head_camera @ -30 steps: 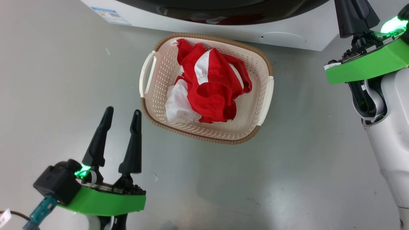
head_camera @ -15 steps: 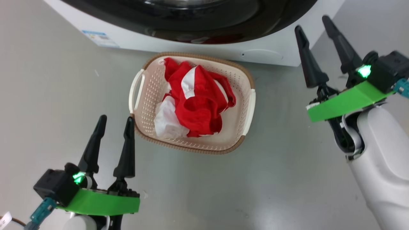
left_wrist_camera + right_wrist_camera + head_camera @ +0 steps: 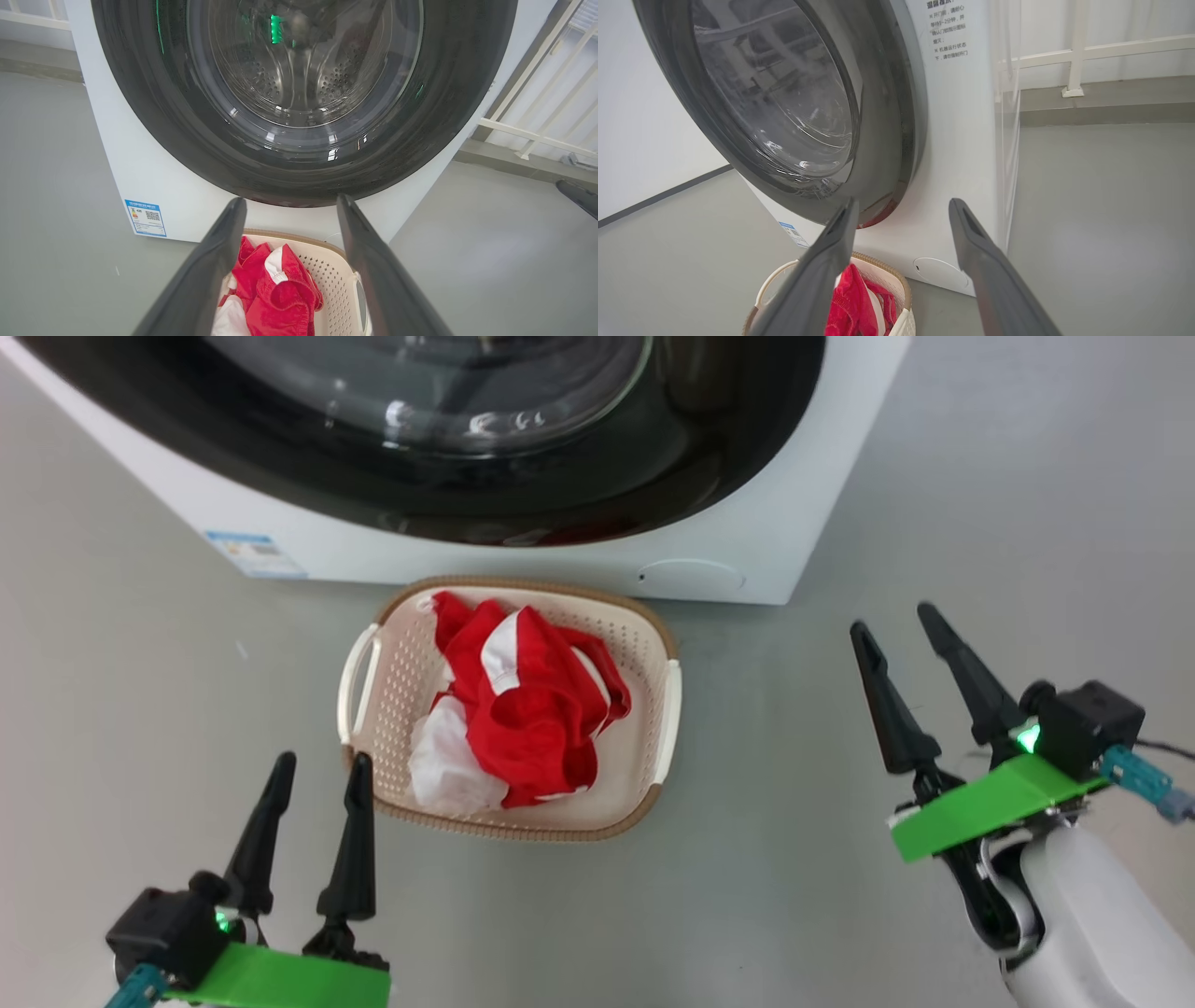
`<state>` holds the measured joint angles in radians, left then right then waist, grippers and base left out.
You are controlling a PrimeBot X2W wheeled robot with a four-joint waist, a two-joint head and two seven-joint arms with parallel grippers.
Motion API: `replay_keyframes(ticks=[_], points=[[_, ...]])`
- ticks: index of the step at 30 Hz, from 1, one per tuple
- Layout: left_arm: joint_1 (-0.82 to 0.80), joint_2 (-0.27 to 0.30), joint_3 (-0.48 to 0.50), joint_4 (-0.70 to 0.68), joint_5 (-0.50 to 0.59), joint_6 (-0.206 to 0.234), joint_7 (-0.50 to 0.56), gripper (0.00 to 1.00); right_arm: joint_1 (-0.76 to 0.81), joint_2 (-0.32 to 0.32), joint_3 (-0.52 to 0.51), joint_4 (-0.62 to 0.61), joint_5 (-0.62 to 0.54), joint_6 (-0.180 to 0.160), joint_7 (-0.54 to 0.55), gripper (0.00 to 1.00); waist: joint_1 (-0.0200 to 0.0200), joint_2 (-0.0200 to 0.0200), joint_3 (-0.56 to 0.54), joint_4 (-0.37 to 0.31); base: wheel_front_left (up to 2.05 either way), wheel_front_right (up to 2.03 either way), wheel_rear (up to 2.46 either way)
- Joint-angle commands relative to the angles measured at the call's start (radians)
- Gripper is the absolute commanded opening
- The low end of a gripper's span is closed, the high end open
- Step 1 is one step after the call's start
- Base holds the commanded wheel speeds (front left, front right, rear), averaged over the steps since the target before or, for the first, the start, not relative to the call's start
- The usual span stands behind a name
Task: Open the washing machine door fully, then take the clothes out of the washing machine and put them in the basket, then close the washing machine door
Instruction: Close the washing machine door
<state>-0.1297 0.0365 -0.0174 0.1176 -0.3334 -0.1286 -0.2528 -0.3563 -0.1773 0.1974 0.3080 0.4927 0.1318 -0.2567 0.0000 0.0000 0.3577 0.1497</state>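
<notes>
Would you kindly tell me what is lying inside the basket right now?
Crumpled red and white clothes fill the middle of the basket; whatever lies beneath them is covered.

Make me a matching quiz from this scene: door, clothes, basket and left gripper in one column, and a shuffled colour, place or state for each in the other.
1 door
2 clothes
3 basket
4 left gripper

A open, empty
B in the basket
C black rim, clear glass
D on the floor before the machine

Pairs: 1-C, 2-B, 3-D, 4-A
</notes>
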Motion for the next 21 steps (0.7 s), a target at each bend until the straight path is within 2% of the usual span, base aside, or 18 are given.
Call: replay_keyframes(ticks=[1,8,21], points=[[0.016,0.014,0.038,-0.015,0.011,-0.002,-0.009,1.00,0.028,0.007,0.008,-0.027,0.005,-0.001,-0.005,1.00,0.0000,0.0000,-0.046,-0.044,0.00,0.00,0.00],[0.061,0.014,0.052,-0.003,0.024,-0.002,-0.009,1.00,0.108,0.012,-0.007,-0.027,0.004,-0.001,-0.005,1.00,0.0000,0.0000,-0.101,-0.094,0.00,0.00,0.00],[0.128,0.014,0.086,0.012,0.045,-0.002,-0.009,1.00,0.221,0.015,-0.047,-0.025,-0.001,-0.001,-0.005,1.00,0.0000,0.0000,-0.191,-0.142,0.00,0.00,0.00]])
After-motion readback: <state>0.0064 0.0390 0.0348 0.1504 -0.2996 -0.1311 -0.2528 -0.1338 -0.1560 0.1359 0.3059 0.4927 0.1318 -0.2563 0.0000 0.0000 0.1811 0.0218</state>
